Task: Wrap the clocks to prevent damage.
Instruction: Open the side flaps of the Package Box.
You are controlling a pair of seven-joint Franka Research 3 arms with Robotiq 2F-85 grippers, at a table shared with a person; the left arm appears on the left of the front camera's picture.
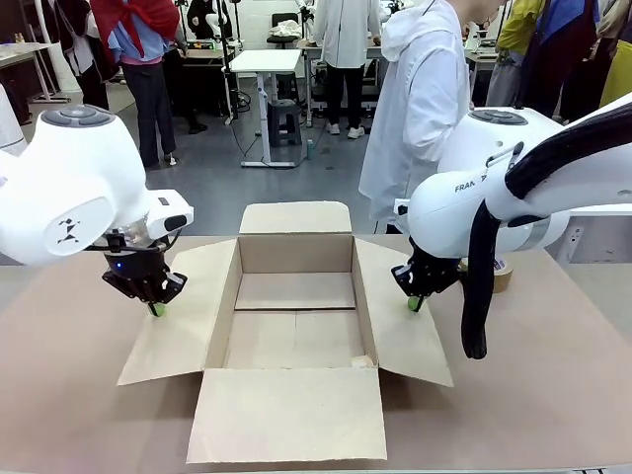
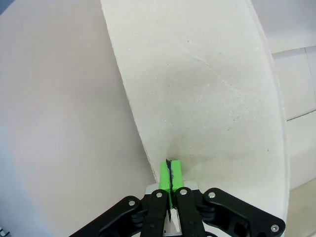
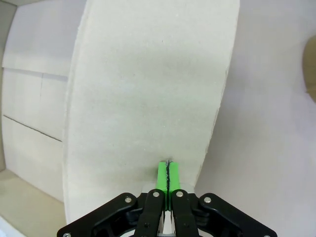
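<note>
Where the clocks are I cannot tell from these views. At the middle of the table [image 1: 59,395] stands one open cardboard box [image 1: 296,259], brown, matte and rectangular. Its four flaps are folded outward. The near flap [image 1: 288,427] lies flat toward the robot, the left flap [image 1: 183,321] and right flap [image 1: 403,321] slope down to the sides, and the far flap [image 1: 296,217] is folded back, away from the box. A straight seam crosses the box floor where two bottom panels meet.

The left gripper [image 1: 157,308] points down at the outer part of the left flap. Its two green pads [image 2: 170,172] are pressed flat together with nothing between them. Its wrist view shows the tips right at the pale, fibrous cardboard by the flap's edge, perhaps touching it, though that is hard to judge. The right gripper [image 1: 414,302] points down at the right flap in the same way, its pair of green pads [image 3: 168,174] closed on each other and holding nothing.

One brown tape roll [image 1: 504,275] lies on the table behind the right arm, well apart from the box. The tabletop is smooth and pinkish brown. A person in a white hooded coat [image 1: 425,99] stands at the far side.
</note>
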